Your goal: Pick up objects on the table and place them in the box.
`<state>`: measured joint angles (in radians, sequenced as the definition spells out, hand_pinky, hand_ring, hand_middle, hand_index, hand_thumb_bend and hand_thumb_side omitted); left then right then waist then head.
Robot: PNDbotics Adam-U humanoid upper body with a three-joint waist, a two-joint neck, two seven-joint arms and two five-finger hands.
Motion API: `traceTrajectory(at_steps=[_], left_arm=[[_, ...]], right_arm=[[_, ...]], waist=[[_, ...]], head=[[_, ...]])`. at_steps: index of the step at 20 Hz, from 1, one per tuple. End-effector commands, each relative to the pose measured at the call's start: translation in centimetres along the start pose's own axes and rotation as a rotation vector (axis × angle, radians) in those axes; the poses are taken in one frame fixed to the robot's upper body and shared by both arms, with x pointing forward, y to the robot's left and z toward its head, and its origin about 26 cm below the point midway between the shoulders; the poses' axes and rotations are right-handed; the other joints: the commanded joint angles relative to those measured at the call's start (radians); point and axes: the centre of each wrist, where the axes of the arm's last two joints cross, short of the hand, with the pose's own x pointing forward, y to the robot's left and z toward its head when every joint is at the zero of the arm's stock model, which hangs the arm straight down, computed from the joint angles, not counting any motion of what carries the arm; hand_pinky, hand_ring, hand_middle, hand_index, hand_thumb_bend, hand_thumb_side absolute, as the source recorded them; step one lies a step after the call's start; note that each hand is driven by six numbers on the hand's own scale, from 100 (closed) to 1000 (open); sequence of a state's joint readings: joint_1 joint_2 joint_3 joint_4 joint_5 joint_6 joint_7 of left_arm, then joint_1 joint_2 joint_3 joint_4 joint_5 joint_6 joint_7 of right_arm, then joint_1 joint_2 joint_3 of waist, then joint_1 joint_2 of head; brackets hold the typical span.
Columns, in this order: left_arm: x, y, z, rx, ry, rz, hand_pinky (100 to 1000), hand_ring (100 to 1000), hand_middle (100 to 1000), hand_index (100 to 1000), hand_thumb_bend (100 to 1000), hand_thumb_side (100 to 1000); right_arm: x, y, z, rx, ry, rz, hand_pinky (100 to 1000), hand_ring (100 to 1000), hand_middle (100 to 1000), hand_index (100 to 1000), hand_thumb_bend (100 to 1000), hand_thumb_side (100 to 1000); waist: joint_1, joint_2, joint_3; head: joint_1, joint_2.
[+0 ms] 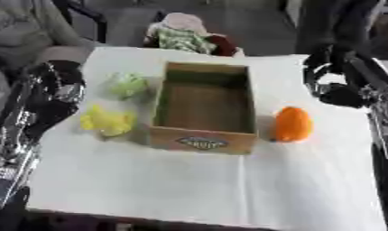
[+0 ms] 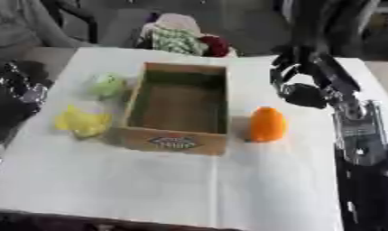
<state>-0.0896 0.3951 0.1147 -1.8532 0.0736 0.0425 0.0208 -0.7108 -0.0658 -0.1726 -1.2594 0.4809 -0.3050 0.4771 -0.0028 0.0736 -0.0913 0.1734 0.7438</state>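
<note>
One orange object (image 2: 267, 124) lies near right hand (image 2: 296, 83).

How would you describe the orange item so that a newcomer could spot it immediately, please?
Start at the open cardboard box in the middle of the white table. The orange object lies just off the box's right side, nearest the right hand. It is the only orange, smooth, rounded thing; the green object and yellow object lie left of the box.
</note>
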Motion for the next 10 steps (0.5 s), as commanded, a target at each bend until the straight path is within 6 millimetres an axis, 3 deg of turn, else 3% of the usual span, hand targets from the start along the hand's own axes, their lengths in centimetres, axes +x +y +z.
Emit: traceTrajectory(at_steps=[1,10], left_arm=[[0.81,0.58,-0.31,0.008,-0.029,-0.021,833,603,569,690,100,130],[0.77,0.62,-0.27,0.003,-0.026,-0.028,834,604,571,691,100,127]], right_arm=[[0.94,-1.13,-0.51,-0.019,-0.028,0.036,522,629,607,810,100,108],[0.83,-1.08,-0.44,-0.009,-0.027,0.041,524,632,609,811,100,100]], waist=[[0.001,-0.013,0.000],[0.002,-0.013,-0.002]], head=[[0.002,-0.010],[0.004,-0.010]])
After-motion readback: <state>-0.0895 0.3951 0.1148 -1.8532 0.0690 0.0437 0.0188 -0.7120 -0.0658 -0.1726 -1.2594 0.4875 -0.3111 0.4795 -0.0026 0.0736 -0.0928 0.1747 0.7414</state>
